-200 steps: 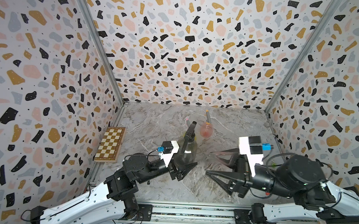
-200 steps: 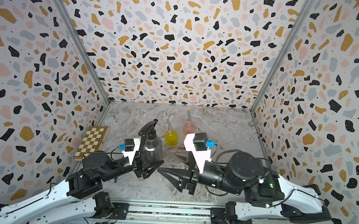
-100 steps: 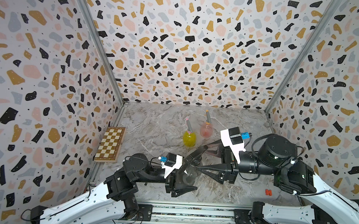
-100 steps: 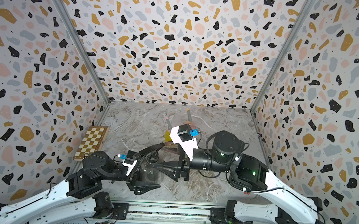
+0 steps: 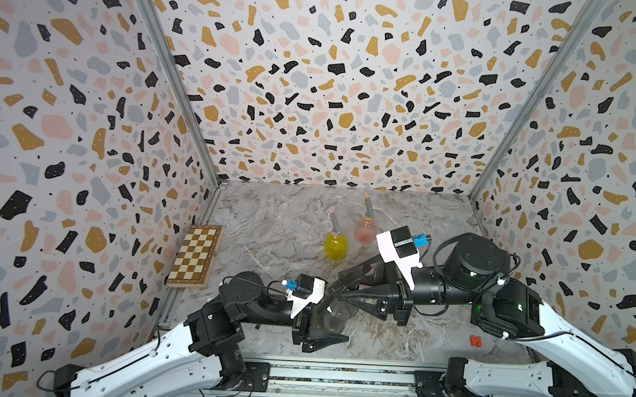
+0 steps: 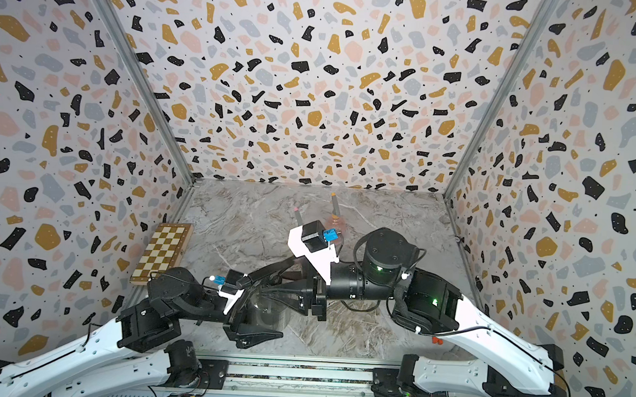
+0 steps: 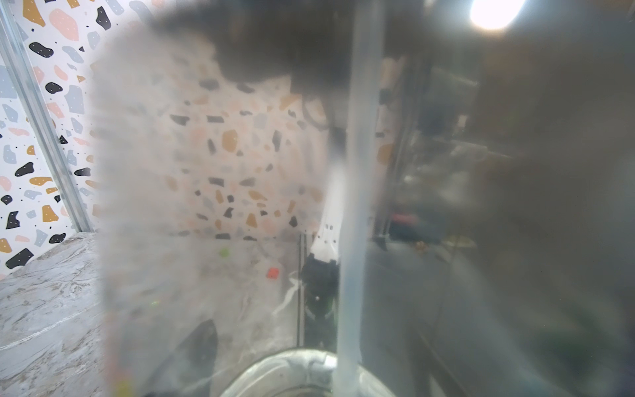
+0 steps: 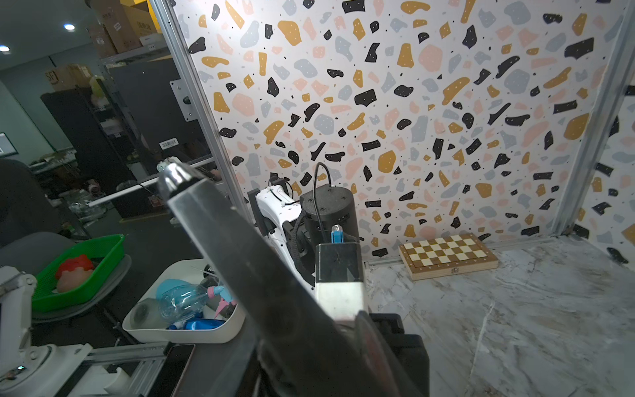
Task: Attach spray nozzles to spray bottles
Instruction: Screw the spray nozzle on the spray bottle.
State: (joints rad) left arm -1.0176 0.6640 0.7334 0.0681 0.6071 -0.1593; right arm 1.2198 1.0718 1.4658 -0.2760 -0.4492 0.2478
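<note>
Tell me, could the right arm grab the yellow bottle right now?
Probably not yet. The right pincer grips the black nozzle on the grey bottle, held by the left pincer. The yellow bottle stands close behind with nothing between, so once it lets go, likely yes.

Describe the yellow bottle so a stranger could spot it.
On the marble table, toward the back, two small round bottles stand side by side. The yellow bottle is the one nearer the chessboard; its sprayer has a pink tip, while the pink bottle carries an orange-tipped one.
</note>
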